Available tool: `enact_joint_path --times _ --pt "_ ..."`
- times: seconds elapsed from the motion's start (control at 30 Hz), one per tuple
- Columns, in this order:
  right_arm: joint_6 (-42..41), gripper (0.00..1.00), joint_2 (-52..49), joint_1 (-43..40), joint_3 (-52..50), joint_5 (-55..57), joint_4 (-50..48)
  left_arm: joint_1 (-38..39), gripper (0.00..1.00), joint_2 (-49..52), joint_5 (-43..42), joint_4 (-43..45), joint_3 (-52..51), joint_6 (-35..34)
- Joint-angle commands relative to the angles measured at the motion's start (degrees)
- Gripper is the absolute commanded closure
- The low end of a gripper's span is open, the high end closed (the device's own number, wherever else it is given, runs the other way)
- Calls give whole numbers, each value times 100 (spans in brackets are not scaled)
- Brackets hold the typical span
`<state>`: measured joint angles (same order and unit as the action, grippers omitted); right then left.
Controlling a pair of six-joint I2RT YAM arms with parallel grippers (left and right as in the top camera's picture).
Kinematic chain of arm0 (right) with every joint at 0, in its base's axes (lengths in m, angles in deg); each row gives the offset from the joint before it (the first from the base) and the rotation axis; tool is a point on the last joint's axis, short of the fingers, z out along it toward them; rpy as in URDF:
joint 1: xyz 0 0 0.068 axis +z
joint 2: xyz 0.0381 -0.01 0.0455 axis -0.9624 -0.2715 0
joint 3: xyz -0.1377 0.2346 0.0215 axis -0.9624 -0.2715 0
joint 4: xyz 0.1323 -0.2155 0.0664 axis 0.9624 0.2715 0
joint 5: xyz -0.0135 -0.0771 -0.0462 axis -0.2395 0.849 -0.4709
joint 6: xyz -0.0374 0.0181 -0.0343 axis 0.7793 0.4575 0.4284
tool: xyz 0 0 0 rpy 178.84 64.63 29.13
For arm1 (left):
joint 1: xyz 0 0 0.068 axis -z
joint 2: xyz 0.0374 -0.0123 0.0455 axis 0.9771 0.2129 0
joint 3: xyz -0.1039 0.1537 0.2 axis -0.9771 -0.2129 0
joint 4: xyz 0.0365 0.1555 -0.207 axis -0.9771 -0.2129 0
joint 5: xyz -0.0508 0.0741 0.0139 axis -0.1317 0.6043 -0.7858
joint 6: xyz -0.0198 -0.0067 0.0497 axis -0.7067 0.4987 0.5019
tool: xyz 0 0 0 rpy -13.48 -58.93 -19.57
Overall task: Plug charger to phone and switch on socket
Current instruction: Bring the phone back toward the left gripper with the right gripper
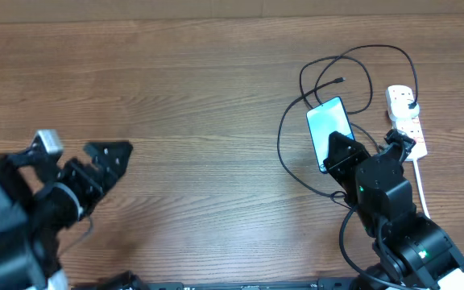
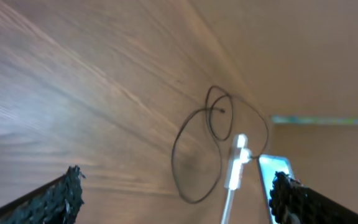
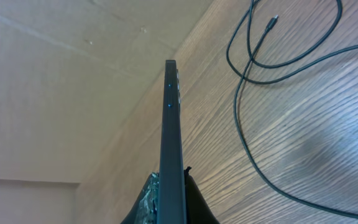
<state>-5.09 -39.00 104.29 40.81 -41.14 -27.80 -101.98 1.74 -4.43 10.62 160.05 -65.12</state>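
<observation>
The phone [image 1: 329, 125], with its light-blue screen lit, is held off the table at the right. My right gripper [image 1: 343, 153] is shut on its near end; the right wrist view shows the phone edge-on [image 3: 171, 137] between the two fingers [image 3: 171, 196]. The thin black charger cable [image 1: 353, 68] loops on the wood behind and beside the phone, its small connector tip [image 1: 341, 80] lying loose, and its black plug sits in the white power strip [image 1: 405, 121]. My left gripper [image 1: 107, 157] is open and empty at the far left, far from these things.
The power strip's thick white cord [image 1: 420, 181] runs toward the front edge beside my right arm. The left wrist view shows the cable loops [image 2: 210, 137], the strip [image 2: 236, 163] and the phone [image 2: 272, 177] far off.
</observation>
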Motion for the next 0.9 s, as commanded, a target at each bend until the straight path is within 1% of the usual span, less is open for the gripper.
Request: enact_joint_path --times 0.0,0.17,0.27,0.37,0.47,0.6,0.67,0.77,0.87 --pt "-332 96 52 -17 133 48 -125 -9 1 258 -1152 984 -1043 -1344" --pt "-382 96 -11 -17 131 -87 -332 28 0 909 -2474 2662 -2057 -2227" --pt "-752 96 -133 -17 131 -382 -483 216 0 1386 -2870 3279 -2363 -2594" --pt "-1161 96 -409 -17 127 -726 -640 584 0 1838 -2889 3620 -2404 -2726" --pt "-1473 96 -785 -17 127 -1161 -813 1067 0 2214 -2892 4275 -2404 -3270" --pt "-1530 96 -1360 -17 127 -1709 -1239 1720 0 2597 -2885 5735 -2404 -4400" --pt "-1530 96 -1593 -17 127 -1969 -1513 2037 0 2787 -2885 6745 -2404 -5042" --pt "-1530 96 -1825 -17 127 -2273 -1908 2441 0 3016 -2796 7978 -2404 -5840" --pt "-1530 96 -1891 -17 127 -2450 -2151 2761 0 3165 -2577 8542 -2404 -6135"
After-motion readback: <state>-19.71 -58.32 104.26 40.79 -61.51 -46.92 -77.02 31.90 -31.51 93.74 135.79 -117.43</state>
